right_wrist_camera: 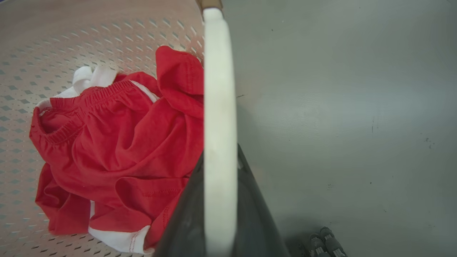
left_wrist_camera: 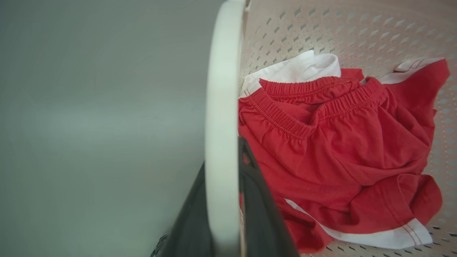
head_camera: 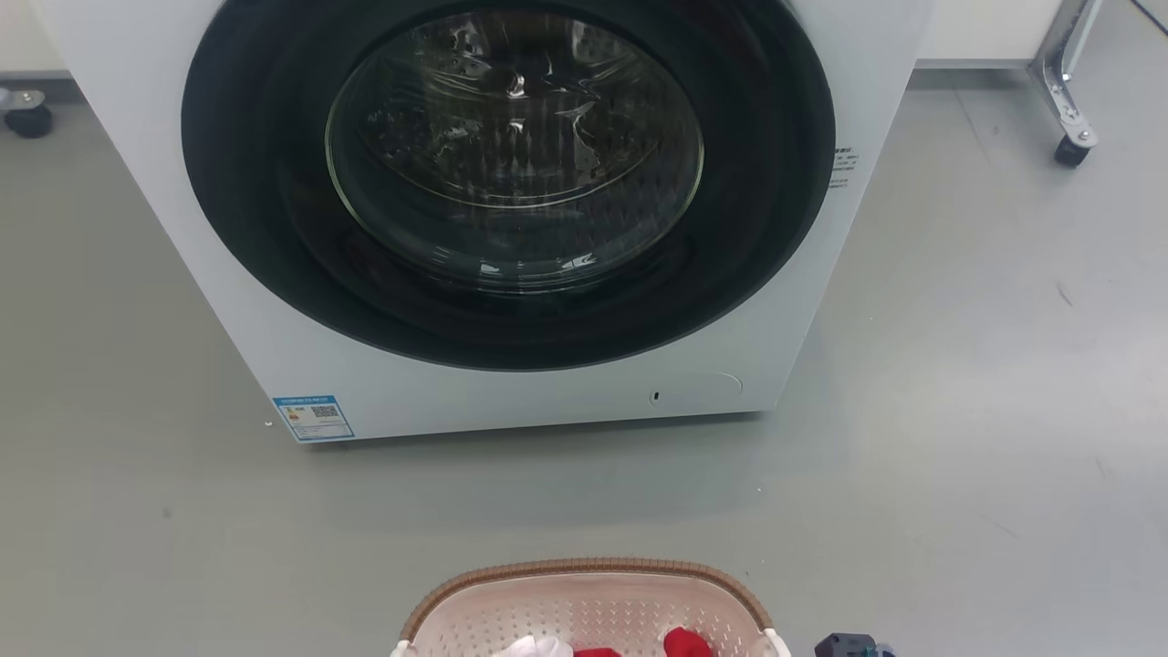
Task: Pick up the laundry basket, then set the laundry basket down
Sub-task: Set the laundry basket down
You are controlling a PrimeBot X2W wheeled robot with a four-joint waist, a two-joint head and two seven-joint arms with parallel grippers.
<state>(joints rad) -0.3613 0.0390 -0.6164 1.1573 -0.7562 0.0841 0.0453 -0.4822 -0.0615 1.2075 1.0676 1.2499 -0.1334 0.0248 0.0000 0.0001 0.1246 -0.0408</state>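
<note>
Nearest: left gripper (left_wrist_camera: 222,185) clenched on white handle (left_wrist_camera: 223,89), one finger each side; right gripper (right_wrist_camera: 219,185) likewise on other handle (right_wrist_camera: 219,71). Grasp done (lifted or not, cannot tell); set-down left. basket (head_camera: 593,570) holds red shorts (left_wrist_camera: 339,150) over white garment (left_wrist_camera: 303,67). It lies just before washer (head_camera: 547,401), floor (head_camera: 958,411) between.

Pink-beige perforated laundry basket (head_camera: 547,616), red shorts (left_wrist_camera: 339,150)

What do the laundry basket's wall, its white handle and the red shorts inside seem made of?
Laundry basket wall: matte pink-beige moulded plastic, judging by its regular punched holes. White handle: smooth, hard plastic, likely, with a faint sheen. Red shorts: soft knit fabric, possibly cotton; it creases and has a gathered elastic waistband.
</note>
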